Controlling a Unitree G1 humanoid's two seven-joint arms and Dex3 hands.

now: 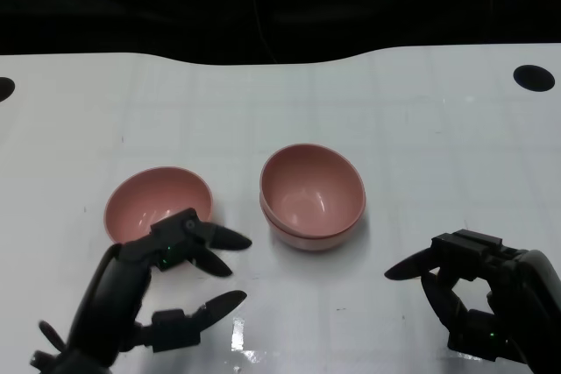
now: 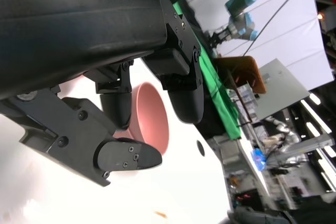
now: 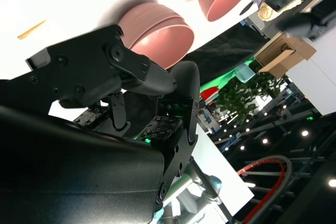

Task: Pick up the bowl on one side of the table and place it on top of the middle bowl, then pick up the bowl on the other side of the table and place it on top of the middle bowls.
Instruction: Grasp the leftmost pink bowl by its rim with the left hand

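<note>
- We see the white worktop (image 1: 421,129) carrying every bowl.
- At its middle we find the stacked bowls (image 1: 312,194), one pink bowl nested in another.
- To their left, the single bowl (image 1: 153,201) stands upright on the worktop.
- Our left hand (image 1: 166,282) hovers at that bowl's near rim, fingers spread, gripping nothing.
- Our right hand (image 1: 478,291) is near right of the stack, well apart, fingers loosely parted and empty.
</note>
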